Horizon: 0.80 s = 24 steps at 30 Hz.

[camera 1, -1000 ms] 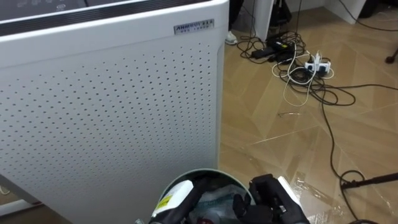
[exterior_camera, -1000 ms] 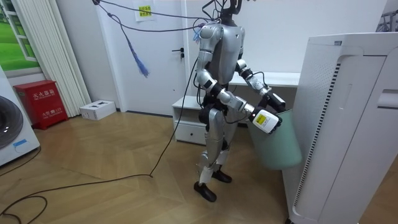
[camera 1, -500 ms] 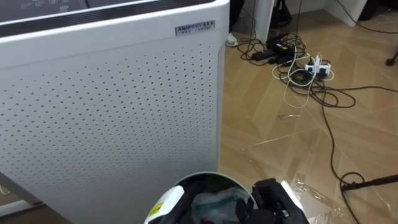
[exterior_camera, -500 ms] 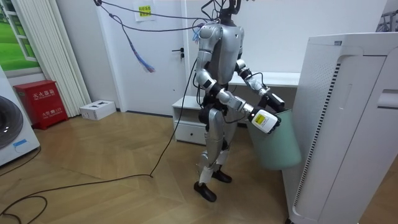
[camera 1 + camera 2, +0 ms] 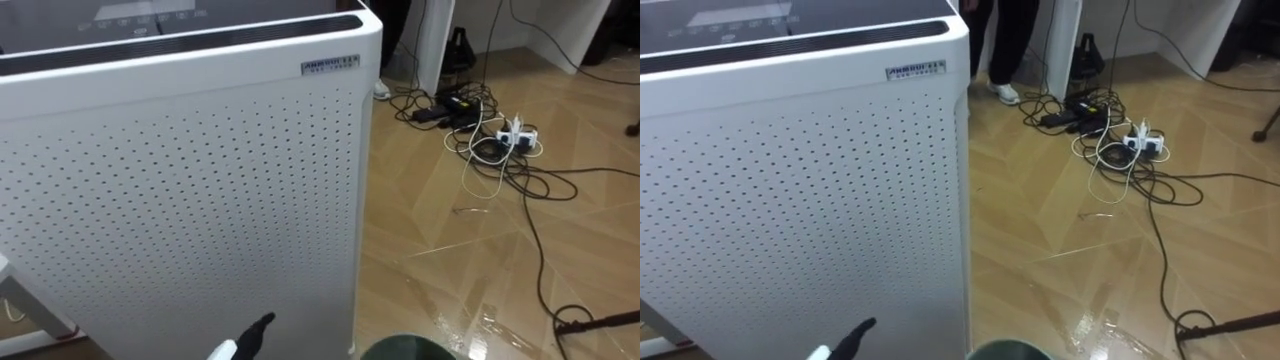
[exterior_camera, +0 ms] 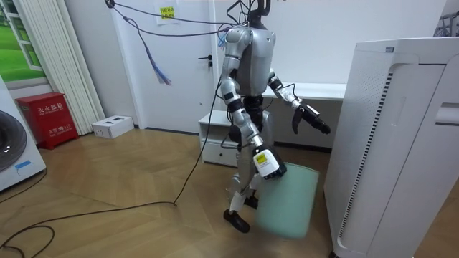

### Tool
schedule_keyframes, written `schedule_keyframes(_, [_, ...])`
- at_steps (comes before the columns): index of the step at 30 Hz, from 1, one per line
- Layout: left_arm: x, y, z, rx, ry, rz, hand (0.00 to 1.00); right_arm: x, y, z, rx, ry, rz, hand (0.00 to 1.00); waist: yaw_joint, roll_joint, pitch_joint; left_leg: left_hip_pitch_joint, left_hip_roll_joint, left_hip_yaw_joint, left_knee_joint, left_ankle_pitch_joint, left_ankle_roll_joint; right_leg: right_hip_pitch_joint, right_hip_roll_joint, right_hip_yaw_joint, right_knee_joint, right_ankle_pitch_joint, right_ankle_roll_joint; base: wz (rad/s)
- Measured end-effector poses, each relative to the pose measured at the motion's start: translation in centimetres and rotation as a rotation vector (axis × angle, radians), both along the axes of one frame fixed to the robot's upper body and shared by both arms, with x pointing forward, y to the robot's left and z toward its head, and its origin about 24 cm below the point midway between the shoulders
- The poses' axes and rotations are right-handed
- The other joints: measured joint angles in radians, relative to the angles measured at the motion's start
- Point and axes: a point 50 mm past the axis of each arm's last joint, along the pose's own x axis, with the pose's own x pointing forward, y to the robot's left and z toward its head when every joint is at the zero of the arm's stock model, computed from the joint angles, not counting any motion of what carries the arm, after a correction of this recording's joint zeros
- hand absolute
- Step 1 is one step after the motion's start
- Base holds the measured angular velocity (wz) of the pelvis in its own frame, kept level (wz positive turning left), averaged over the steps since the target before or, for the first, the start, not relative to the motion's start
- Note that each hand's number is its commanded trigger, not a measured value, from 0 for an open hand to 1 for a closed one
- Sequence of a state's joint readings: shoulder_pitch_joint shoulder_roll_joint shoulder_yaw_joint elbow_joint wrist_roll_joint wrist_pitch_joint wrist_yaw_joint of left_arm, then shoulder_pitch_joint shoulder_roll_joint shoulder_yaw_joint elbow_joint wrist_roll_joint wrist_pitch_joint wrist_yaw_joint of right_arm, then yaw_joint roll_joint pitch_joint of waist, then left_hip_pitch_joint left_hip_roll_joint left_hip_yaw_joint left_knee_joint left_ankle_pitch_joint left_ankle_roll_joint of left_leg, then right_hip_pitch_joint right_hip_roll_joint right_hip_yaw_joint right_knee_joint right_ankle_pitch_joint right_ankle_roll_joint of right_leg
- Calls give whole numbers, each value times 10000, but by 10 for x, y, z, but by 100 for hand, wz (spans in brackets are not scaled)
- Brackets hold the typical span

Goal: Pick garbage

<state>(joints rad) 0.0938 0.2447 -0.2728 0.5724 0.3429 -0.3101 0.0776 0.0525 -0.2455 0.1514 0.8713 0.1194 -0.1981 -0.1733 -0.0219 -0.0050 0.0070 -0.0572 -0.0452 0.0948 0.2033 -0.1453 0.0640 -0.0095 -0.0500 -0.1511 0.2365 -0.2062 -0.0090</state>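
- Standing upright, robot is close up to a tall white perforated cabinet [image 5: 180, 190]; its side panel is just ahead of the left hand.
- left hand [image 5: 258, 328] reaches out fwd, dark fingers straight & relaxed, holding nothing. It is near the panel but apart from it.
- To that hand's right & lower: green bin [image 5: 402, 348], its rim edge peeking in at the bottom of the head views.
- Room view has the bin hanging tilted beside the robot's leg, directly below the right hand [image 6: 267, 163], which sits at the bin's top corner. That hand is clenched on the rim.
- Bin's inside is hidden, so any garbage in it can't be confirmed.
- Further right, well apart from both hands: shiny clear patch [image 5: 470, 310] on the wood floor, poss. film or tape, can't tell. Beyond it, a tangle of cables [image 5: 490, 130] w/ a power strip.
- Progress, as a judgement: bin is w/ the robot, so the carrying part looks under way. Left hand has no litter. If the floor patch is litter, picking it up is not yet begun.
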Motion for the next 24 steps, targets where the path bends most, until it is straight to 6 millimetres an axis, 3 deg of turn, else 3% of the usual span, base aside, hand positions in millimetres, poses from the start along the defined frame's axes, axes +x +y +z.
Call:
schedule_keyframes(5, [-6, 1, -4, -5, 208, 74, 0, -16, -9, -10, -134, 744, -535, 100, -6, 12, -16, 9, -7, -78, -2, 0, 0, 45, 2, -49, -14, 0, 0, 4])
schedule_keyframes(11, [-32, 22, -26, -335, 1624, 1553, 0, -37, -17, -20, -35, 1574, -1345, 100, 3, 26, -24, 297, -11, -164, -136, -12, -19, 343, -26, -170, -317, 2, -5, 4])
schedule_keyframes(24, [-127, 70, -73, -468, 5502, 6516, 0, -97, -23, -40, 620, 3623, -3738, 100, 5, -79, -61, 645, -32, -174, -436, -23, -38, 649, 2, -120, -524, -18, 5, 0])
